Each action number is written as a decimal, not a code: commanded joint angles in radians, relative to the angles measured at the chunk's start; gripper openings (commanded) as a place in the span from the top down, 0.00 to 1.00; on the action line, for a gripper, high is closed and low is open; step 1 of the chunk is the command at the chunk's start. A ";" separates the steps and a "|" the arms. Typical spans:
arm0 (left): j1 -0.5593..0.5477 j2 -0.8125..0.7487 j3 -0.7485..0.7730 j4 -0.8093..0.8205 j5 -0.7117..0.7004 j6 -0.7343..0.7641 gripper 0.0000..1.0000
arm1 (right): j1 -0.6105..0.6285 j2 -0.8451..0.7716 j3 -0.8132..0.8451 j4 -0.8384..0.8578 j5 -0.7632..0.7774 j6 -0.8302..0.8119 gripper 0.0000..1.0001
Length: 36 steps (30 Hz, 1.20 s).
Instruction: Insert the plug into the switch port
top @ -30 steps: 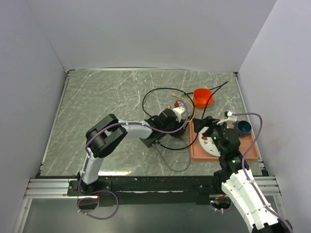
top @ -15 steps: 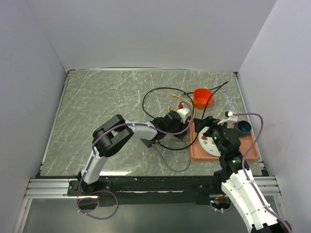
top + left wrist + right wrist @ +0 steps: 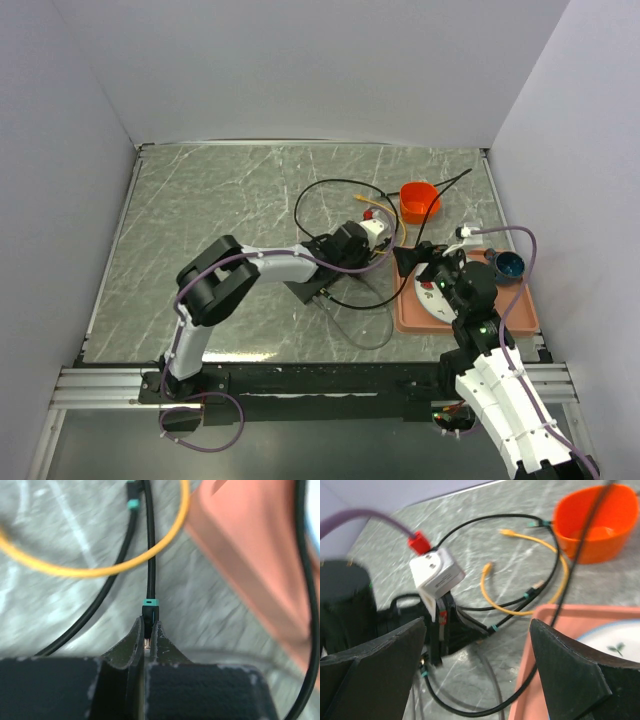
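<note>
My left gripper (image 3: 148, 626) is shut on the plug (image 3: 149, 611), the black end with a teal band of a thin black cable (image 3: 148, 540) that runs away over the marble. From above, this gripper (image 3: 383, 254) sits just left of the pink tray. The switch (image 3: 306, 291) shows as a flat dark shape, partly hidden under the left forearm. My right gripper (image 3: 424, 259) hovers open over the tray's left edge, and nothing sits between its wide-spread fingers. In the right wrist view, the right gripper (image 3: 479, 626) faces the left gripper (image 3: 481, 636) and its white camera block (image 3: 437, 577).
A pink tray (image 3: 522, 322) at the right holds a white plate (image 3: 434, 301) and a blue cup (image 3: 508, 265). An orange bowl (image 3: 419, 200) stands behind it. A yellow cable (image 3: 386, 214) and loops of black cable (image 3: 305, 200) lie around the left gripper.
The left jaws have closed onto the plug. The left wrist has shifted slightly, and the right gripper has edged a little toward it.
</note>
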State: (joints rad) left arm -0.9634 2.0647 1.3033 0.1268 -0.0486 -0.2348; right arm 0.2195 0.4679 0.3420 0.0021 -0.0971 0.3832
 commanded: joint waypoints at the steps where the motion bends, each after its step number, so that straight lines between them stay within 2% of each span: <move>1: 0.048 -0.133 0.011 -0.197 0.056 0.138 0.99 | -0.006 0.069 0.091 0.090 -0.188 -0.108 0.07; 4: 0.054 -0.202 -0.051 -0.210 0.052 0.167 0.99 | -0.006 0.110 0.101 0.139 -0.285 -0.135 0.07; 10: 0.049 -0.382 -0.216 -0.135 0.001 0.224 0.99 | -0.005 0.219 0.117 0.260 -0.510 -0.136 0.09; 12: 0.043 -0.446 -0.263 -0.095 -0.002 0.299 0.99 | -0.006 0.262 0.135 0.297 -0.570 -0.144 0.10; 16: 0.014 -0.546 -0.334 -0.093 -0.016 0.367 0.99 | -0.006 0.404 0.184 0.344 -0.755 -0.136 0.17; 20: -0.035 -0.652 -0.441 -0.009 -0.034 0.440 0.99 | 0.004 0.497 0.224 0.418 -0.895 -0.116 0.19; 22: -0.049 -0.705 -0.479 0.025 -0.017 0.424 0.99 | 0.018 0.535 0.239 0.431 -0.921 -0.119 0.20; 27: -0.049 -0.778 -0.467 0.007 0.035 0.387 0.99 | 0.087 0.580 0.278 0.368 -0.940 -0.196 0.21; 36: -0.049 -0.822 -0.454 -0.006 0.039 0.379 0.99 | 0.173 0.620 0.298 0.250 -0.905 -0.299 0.21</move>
State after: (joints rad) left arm -1.0122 1.2751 0.8177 0.0788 -0.0307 0.1452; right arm 0.3664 1.0828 0.5968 0.2886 -1.0080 0.1558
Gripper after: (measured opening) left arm 0.038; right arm 0.795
